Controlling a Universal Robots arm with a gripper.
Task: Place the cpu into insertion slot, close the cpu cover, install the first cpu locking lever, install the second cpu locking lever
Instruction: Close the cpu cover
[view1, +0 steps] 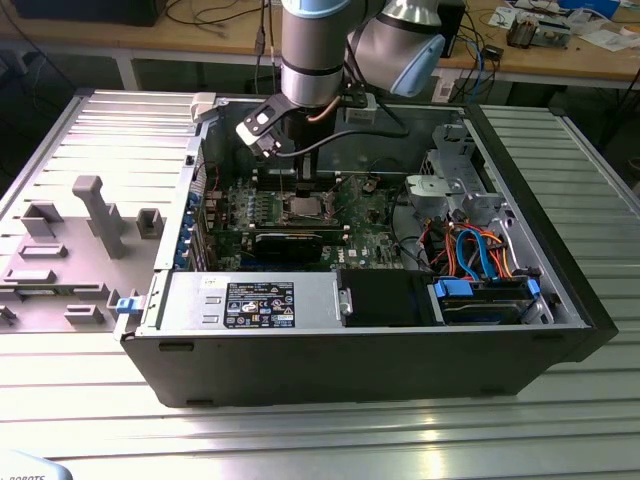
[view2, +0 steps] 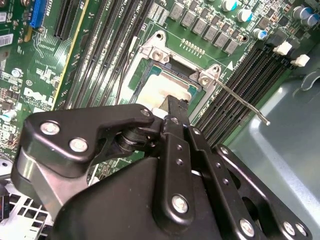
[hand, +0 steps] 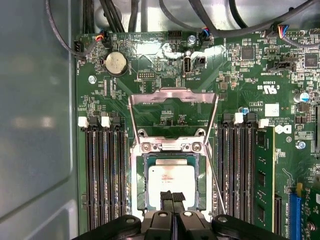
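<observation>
Step one looks done: cpu (hand: 171, 180) seated in insertion slot (hand: 145, 199). gripper (hand: 172, 201) pinched closed, empty, at its edge. cpu cover (hand: 172, 94) hinged open, unclosed — closing calls for pressing raised frame down.

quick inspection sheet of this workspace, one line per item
surface: ribbed metal table carrying an open computer case
job's things: cpu lies in the insertion slot; cpu cover is swung open, off the slot; one wire locking lever stands unlatched beside the slot
clutter: grey fixture blocks on the exterior view's left
hand: hand shut, holding nothing, its tips over one edge of the cpu; contact unclear
cables: orange and blue cables inside the case; black cables past the board's edge
surroundings: wooden bench behind the table
</observation>
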